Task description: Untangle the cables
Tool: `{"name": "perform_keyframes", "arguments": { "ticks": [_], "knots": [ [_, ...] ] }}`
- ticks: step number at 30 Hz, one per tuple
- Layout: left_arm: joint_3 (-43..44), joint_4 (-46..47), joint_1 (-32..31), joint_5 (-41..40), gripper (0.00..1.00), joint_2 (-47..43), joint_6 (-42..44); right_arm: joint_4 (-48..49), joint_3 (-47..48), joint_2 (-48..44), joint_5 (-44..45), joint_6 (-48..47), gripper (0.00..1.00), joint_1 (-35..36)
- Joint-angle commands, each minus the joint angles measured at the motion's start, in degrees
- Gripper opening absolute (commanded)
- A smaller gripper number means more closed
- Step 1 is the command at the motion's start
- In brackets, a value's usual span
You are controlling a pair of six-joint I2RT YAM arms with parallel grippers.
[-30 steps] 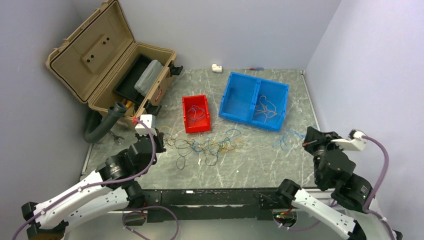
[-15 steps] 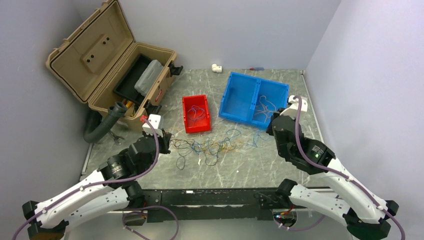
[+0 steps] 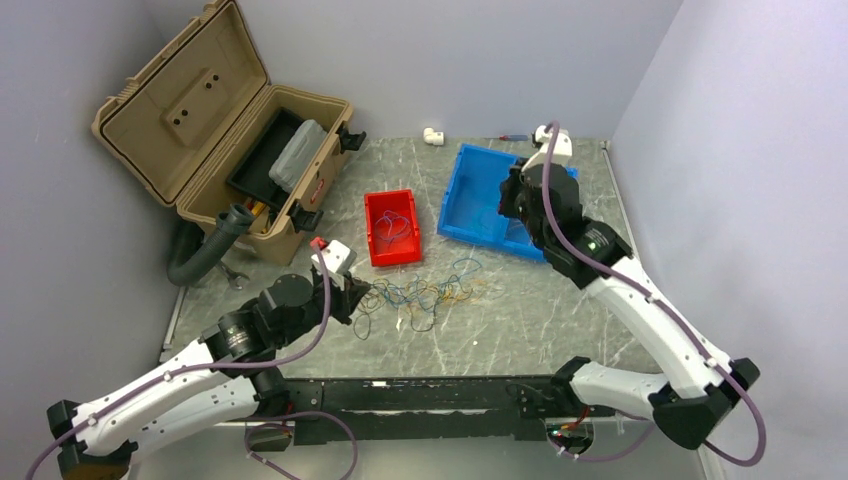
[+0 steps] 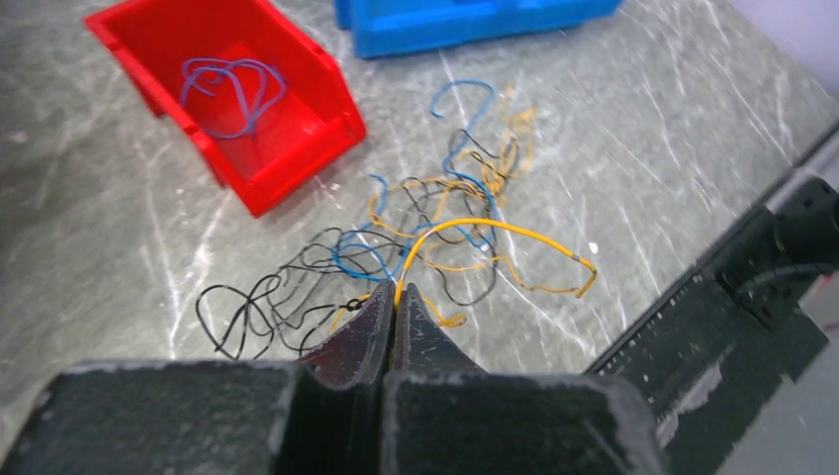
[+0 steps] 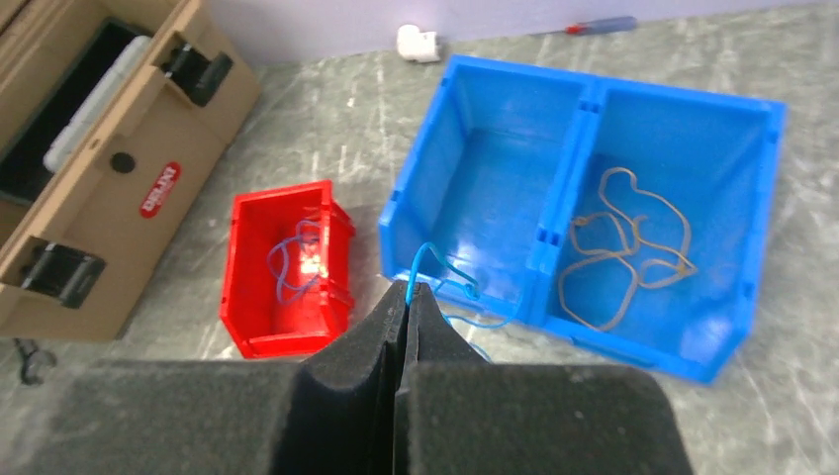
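Two closed grippers do the work here, one at the knot and one over the bins. From the top external camera, the loose heap of hair-thin cables in yellow-orange, blue and black (image 3: 425, 293) lies on the grey marbled table (image 3: 520, 320) just in front of the small red plastic bin (image 3: 395, 258). The left gripper (image 3: 358, 296) sits at the heap's left edge and the right gripper (image 3: 508, 205) is raised over the blue two-compartment plastic bin (image 3: 470, 195). An open tan toolbox (image 3: 200, 120) stands at the back left, well apart from the work. In the left wrist view the jaws are pressed together on a single yellow-orange wire (image 4: 495, 230), which arcs away to the right. The black strands (image 4: 257, 297) lie flat and looped around it. Pinching one strand near its end looks meant to draw it out of the knot without dragging its neighbours. In the right wrist view the jaws are clamped on one thin blue wire (image 5: 445, 282), which dangles at the near left corner of the blue bin. Pale tan wires (image 5: 623, 237) lie in that bin's right compartment, its left one is bare, and a blue coil (image 5: 297, 257) rests in the red bin. Freed strands thus seem to be sorted by colour. Which container the held blue wire is meant for I cannot tell.
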Motion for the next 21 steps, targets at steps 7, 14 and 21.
{"name": "perform_keyframes", "arguments": {
  "ticks": [7,14,21],
  "knots": [
    [2.2,3.2,-0.5,19.2,0.0,2.0,4.6,13.7,9.5,11.2,-35.2,-4.4,0.0,-3.3],
    [1.0,2.1,-0.6,17.1,0.0,0.2,2.7,14.0,16.6,21.0,-40.6,-5.4,0.0,-0.3],
    [0.5,-0.5,-0.6,11.8,0.0,-3.3,0.7,14.0,19.8,29.3,-39.2,-6.2,0.0,1.6]
  ]
}}
